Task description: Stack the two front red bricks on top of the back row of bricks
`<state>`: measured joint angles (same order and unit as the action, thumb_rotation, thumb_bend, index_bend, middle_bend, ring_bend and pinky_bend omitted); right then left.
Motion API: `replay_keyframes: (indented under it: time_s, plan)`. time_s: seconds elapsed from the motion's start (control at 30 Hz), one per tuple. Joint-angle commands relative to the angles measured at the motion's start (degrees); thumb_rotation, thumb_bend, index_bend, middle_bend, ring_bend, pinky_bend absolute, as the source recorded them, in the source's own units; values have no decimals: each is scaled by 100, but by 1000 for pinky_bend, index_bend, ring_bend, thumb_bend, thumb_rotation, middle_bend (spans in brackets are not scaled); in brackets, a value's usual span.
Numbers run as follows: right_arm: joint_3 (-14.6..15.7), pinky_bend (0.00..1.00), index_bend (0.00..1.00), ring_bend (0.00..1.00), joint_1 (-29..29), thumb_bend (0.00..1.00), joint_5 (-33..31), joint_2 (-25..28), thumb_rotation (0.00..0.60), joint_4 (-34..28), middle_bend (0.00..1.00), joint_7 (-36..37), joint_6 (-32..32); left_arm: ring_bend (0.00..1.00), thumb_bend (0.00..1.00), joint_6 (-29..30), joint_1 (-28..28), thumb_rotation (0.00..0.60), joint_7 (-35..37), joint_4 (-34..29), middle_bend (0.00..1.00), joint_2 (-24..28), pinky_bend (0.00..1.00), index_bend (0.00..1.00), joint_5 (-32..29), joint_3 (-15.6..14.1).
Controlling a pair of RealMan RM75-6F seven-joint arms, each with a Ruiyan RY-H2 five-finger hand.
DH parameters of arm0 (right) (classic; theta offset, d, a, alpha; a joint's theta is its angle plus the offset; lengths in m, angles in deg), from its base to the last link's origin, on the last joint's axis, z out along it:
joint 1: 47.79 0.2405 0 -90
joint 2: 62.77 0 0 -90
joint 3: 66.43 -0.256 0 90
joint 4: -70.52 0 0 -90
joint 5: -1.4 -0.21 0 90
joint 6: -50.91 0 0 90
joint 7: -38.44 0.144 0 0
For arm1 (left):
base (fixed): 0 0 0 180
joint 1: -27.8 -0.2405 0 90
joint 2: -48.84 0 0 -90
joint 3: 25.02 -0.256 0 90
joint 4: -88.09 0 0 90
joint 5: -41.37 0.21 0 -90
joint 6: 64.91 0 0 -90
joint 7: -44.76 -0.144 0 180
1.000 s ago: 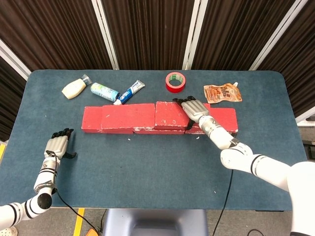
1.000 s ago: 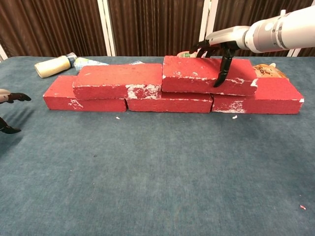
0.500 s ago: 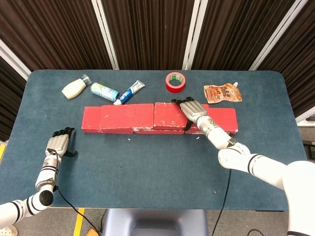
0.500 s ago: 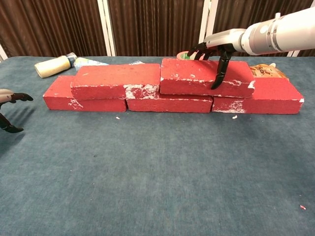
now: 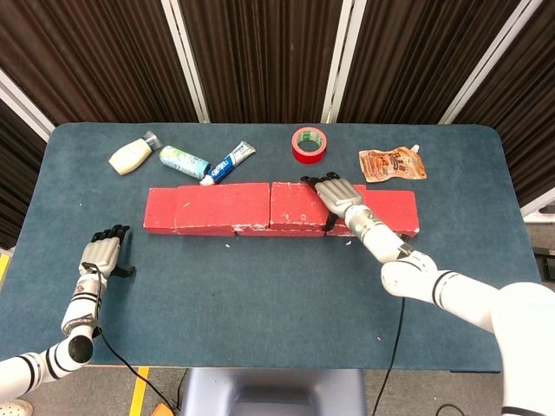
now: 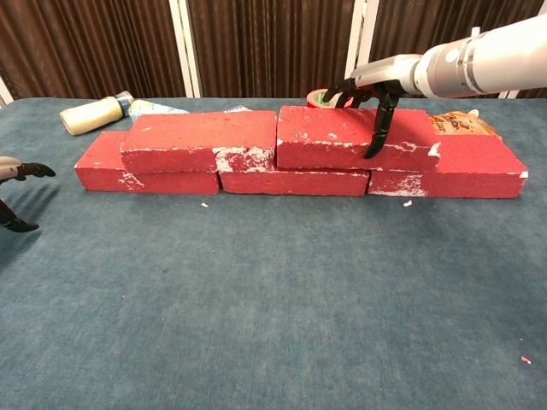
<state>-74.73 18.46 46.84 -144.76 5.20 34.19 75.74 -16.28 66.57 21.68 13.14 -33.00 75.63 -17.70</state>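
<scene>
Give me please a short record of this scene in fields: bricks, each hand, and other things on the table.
upper bricks: left upper brick and right upper brick lie on the back row, ends nearly meeting
right hand: right hand rests on the right upper brick, thumb down its front face
left hand: left hand over the table's front left, holds nothing
other things: red tape roll, orange pouch, cream bottle, two tubes

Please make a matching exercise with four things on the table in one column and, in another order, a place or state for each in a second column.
1. red tape roll
2. orange pouch
3. right hand
4. left hand

a. on the upper right brick
b. near the table's left front, holding nothing
c. behind the bricks, near the middle
d. behind the bricks' right end

Pairs: 1-c, 2-d, 3-a, 4-b
</scene>
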Motion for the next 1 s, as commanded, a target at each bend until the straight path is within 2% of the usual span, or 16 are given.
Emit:
replay_keyframes:
  time_s: [0.03, 0.3, 0.5, 0.67, 1.0]
  plan:
    - [21, 0, 81, 316, 21, 256, -33, -30, 600, 35, 308, -21, -1, 0, 289, -3, -2, 600, 7, 13, 0, -7, 38, 0, -1, 3]
    - [82, 0, 77, 267, 75, 256, -170, -75, 600, 100, 308, -81, -10, 0, 288, -12, -11, 600, 12, 60, 0, -30, 37, 0, -12, 2]
    - [156, 0, 63, 152, 130, 241, -334, -88, 600, 102, 274, -172, 13, 0, 289, -70, -9, 600, 27, 92, 0, -15, 37, 0, -16, 1]
    - [177, 0, 43, 82, 163, 160, -437, -93, 600, 86, 209, -214, 53, 0, 289, 20, -62, 600, 56, 50, 0, -33, 37, 0, 38, -16]
    - [187, 0, 0, 63, 214, 62, -642, -90, 600, 41, 153, -209, 22, 0, 290, -57, -114, 600, 148, 216, 0, -88, 37, 0, 115, -33]
